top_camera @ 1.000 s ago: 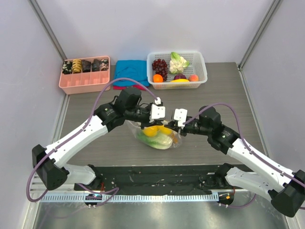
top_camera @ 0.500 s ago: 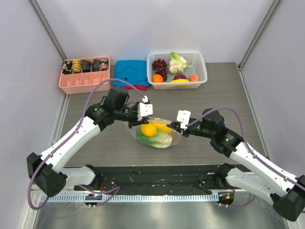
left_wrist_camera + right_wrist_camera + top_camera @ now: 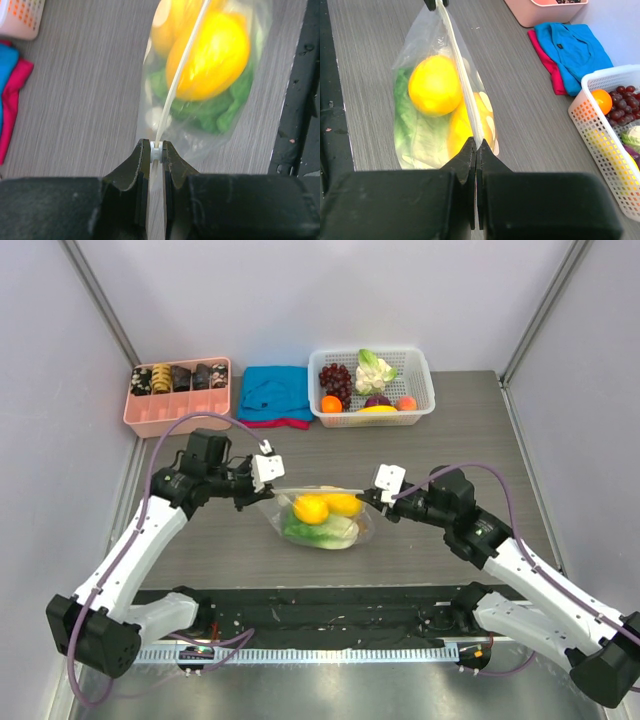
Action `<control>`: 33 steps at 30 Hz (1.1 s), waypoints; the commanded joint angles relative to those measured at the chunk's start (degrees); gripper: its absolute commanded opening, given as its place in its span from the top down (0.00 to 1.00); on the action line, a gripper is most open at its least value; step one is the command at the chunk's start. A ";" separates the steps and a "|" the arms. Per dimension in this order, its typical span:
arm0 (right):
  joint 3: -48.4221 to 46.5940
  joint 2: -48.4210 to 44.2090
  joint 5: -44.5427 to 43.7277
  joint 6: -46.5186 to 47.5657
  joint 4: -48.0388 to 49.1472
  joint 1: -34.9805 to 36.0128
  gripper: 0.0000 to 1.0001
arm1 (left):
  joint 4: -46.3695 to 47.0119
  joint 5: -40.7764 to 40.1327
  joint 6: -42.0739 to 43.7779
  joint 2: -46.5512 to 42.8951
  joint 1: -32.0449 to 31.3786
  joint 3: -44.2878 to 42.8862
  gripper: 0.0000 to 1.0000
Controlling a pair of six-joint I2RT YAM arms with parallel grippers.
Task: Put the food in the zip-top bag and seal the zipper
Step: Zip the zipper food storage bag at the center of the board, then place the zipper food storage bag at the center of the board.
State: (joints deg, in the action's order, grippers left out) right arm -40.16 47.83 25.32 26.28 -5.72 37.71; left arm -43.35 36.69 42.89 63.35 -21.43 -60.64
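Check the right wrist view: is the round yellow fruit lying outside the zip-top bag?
No, the yellow fruit sits inside the clear zip-top bag, next to the green lettuce.

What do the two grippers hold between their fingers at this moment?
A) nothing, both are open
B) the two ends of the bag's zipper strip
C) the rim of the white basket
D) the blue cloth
B: in each wrist view the zipper runs straight into closed fingers, those of the left gripper and of the right gripper, and the zip-top bag hangs between them.
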 commanded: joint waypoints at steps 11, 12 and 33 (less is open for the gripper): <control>-0.44 -1.69 -2.47 2.02 1.41 -1.68 0.99 | -6.92 -0.91 6.68 -2.79 10.97 0.88 0.94; -0.88 -1.60 -2.47 2.02 1.50 -1.68 0.99 | -7.01 -1.09 6.76 -2.97 10.97 0.96 0.94; -4.23 1.56 8.69 3.51 -1.05 -1.06 0.99 | -0.51 -5.04 -12.92 -3.24 -8.97 -3.08 0.24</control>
State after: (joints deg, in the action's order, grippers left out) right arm -41.89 50.39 31.51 28.18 -7.75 36.51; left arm -48.47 35.09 33.26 58.72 -27.59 -63.86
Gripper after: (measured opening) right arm 0.015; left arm 0.745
